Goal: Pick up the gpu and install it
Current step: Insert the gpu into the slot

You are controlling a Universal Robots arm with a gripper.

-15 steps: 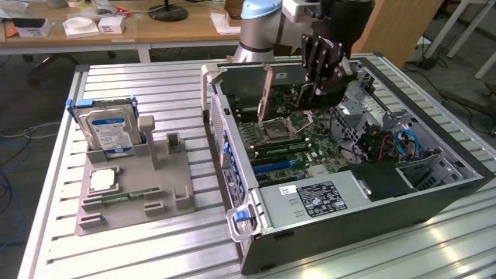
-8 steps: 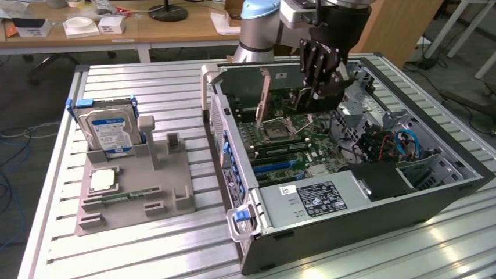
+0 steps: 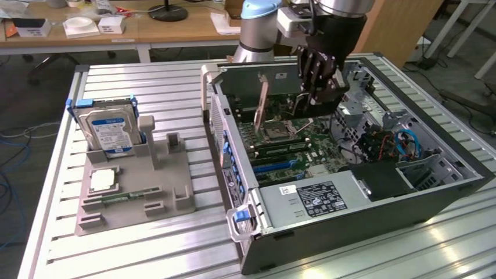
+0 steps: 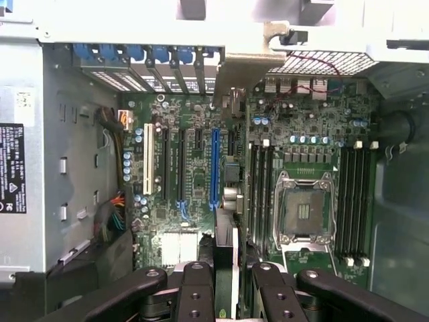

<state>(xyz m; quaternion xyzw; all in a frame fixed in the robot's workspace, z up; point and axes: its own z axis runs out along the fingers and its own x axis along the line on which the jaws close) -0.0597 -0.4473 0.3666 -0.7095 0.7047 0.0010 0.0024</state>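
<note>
Though the drive (image 3: 108, 129) and tray (image 3: 132, 174) sit well aside of it on the tabletop (image 3: 155, 87), the pincer (image 3: 317, 96) hangs inside the open case (image 3: 372, 203), clamped on the gpu (image 4: 225, 231). The card stands on edge, its long axis running from the pincer to the bracket (image 4: 244, 70) by the rear wall. The blue slot (image 4: 214, 168) lies beneath, parallel and nearly in line.

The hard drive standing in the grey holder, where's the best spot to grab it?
Pinch the hard drive by its top part, coming straight down from above, one finger on the labelled face, one on the back. It stands upright in the grey holder, bottom sunk in a slot, blue rails along its sides.
</note>
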